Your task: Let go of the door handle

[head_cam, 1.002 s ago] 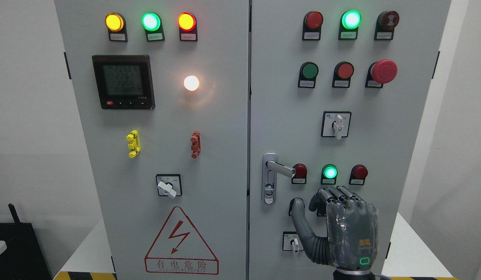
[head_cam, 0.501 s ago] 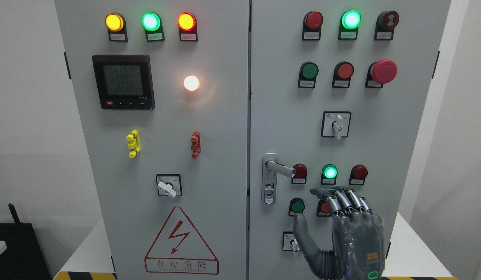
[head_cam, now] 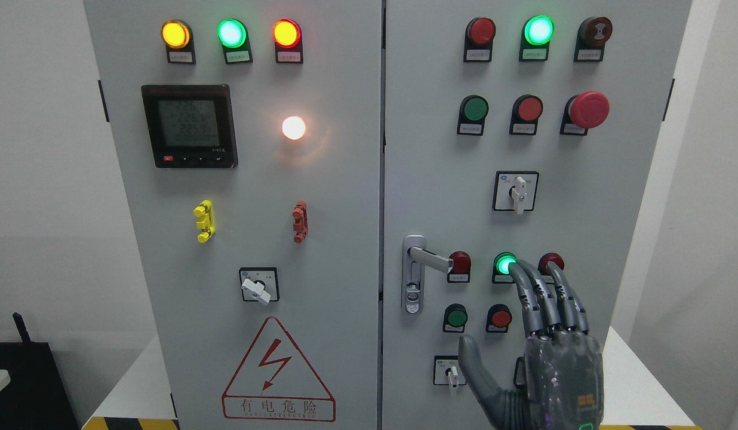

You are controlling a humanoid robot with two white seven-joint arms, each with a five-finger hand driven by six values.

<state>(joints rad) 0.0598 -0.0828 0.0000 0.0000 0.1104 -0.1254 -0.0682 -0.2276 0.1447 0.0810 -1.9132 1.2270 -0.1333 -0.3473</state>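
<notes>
**Robot hand open beside the door handle**

Robot hand (head_cam: 539, 340), the right one, rises from the bottom edge right of centre in the head view, back of the hand toward the camera. Its fingers (head_cam: 533, 292) are stretched out straight and upward, slightly fanned, holding nothing; the thumb (head_cam: 471, 361) sticks out to the left. The fingertips reach up to the lit green lamp (head_cam: 504, 264) and partly cover the red lamp (head_cam: 551, 261) beside it, though contact cannot be judged.

The door handle (head_cam: 429, 258) sits at the left edge of the right cabinet door (head_cam: 440, 179), its silver lever pointing right and level, ending just beside a dark red lamp (head_cam: 460, 261). It lies well to the left of the hand and apart from it.

Below the handle are a green push button (head_cam: 457, 316) and a red push button (head_cam: 500, 317), with a small selector switch (head_cam: 451, 373) next to the thumb. The left door carries a warning triangle (head_cam: 277, 370) with a lightning bolt, reading "有电危险", and a digital meter (head_cam: 189, 125) whose figures are too faint to read.
</notes>
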